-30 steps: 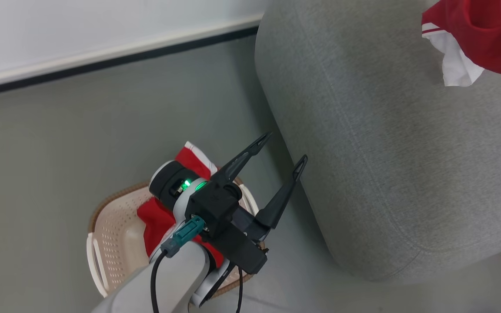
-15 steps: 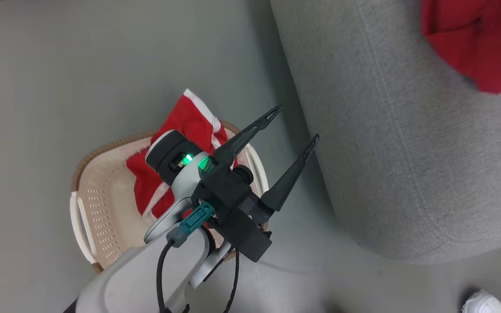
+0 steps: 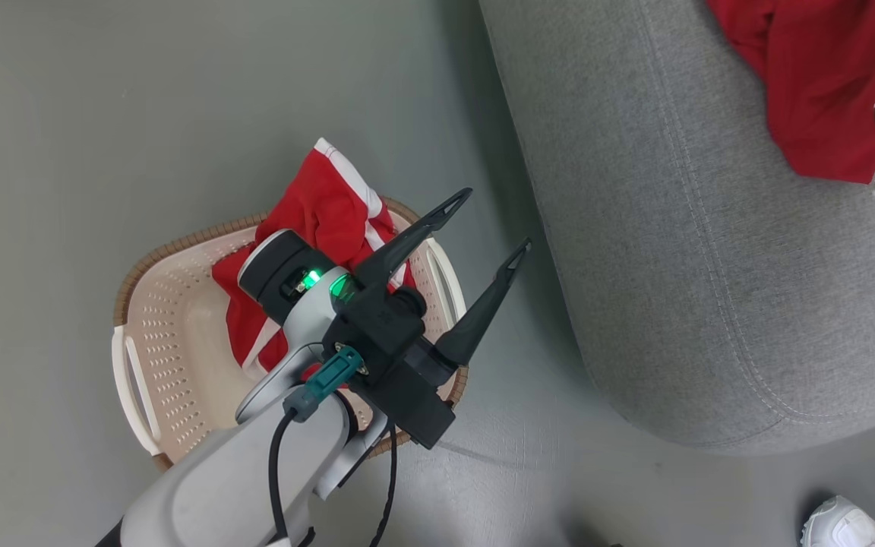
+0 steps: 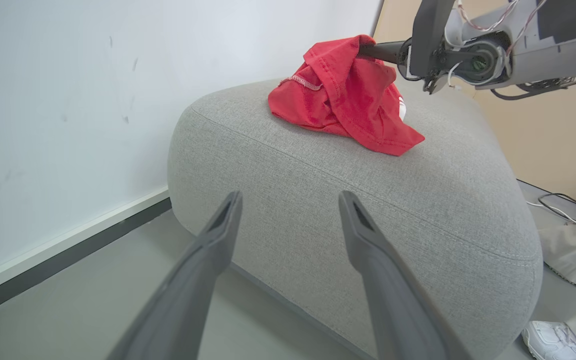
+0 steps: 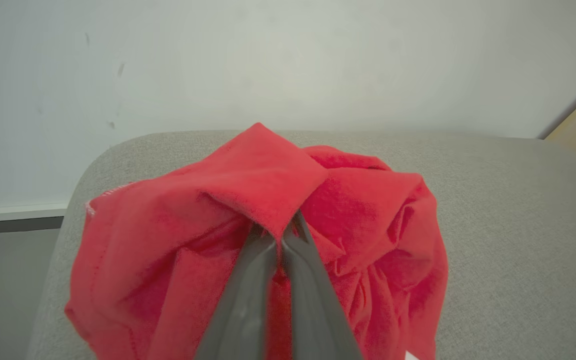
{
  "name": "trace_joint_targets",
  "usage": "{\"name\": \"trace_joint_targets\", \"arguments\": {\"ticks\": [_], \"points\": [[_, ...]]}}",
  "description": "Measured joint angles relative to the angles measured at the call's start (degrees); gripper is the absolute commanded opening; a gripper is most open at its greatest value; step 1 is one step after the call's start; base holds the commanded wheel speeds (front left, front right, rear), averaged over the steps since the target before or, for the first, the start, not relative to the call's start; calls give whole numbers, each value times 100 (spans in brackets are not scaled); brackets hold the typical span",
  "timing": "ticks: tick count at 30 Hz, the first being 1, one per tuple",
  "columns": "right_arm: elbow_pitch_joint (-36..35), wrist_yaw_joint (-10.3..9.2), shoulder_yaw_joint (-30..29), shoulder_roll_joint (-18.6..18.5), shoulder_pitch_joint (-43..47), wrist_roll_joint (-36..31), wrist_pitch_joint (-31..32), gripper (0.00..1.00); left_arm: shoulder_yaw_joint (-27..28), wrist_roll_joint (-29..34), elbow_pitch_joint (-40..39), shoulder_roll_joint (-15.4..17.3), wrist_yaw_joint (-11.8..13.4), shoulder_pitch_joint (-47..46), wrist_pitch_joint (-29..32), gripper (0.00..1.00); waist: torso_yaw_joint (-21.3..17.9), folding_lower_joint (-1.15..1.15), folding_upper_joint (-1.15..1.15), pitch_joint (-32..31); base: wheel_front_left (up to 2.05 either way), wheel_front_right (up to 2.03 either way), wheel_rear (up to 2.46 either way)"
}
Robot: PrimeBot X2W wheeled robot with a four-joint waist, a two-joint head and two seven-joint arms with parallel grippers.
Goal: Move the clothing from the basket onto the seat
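Crumpled red garment (image 4: 343,100), now on seat (image 4: 368,210)

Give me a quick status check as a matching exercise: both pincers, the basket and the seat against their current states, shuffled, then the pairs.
1. left pincer
2. right pincer
3. basket
4. seat

A. shut on the bunched garment
B. on the floor, striped garment in it
C. open, holding nothing
D. grey, bunched garment resting on it

Pairs: 1-C, 2-A, 3-B, 4-D

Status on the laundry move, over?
Left hand open, empty, over basket. Right hand shut on red garment lying on seat. Second garment in basket, draped over rim. White shoe on floor near seat.
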Motion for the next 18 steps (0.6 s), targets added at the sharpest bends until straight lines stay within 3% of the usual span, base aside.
{"name": "trace_joint_targets", "arguments": {"ticks": [9, 18], "points": [[82, 177, 94, 70, 486, -158, -43, 100, 60, -80, 336, -29, -4, 95, -186, 100, -22, 0, 0, -380, 0, 0, 0], [-421, 256, 198, 124, 971, -388, -43, 100, 339, -286, 677, -170, 56, 407, -361, 100, 13, -1, 0, -1007, 0, 0, 0]]}}
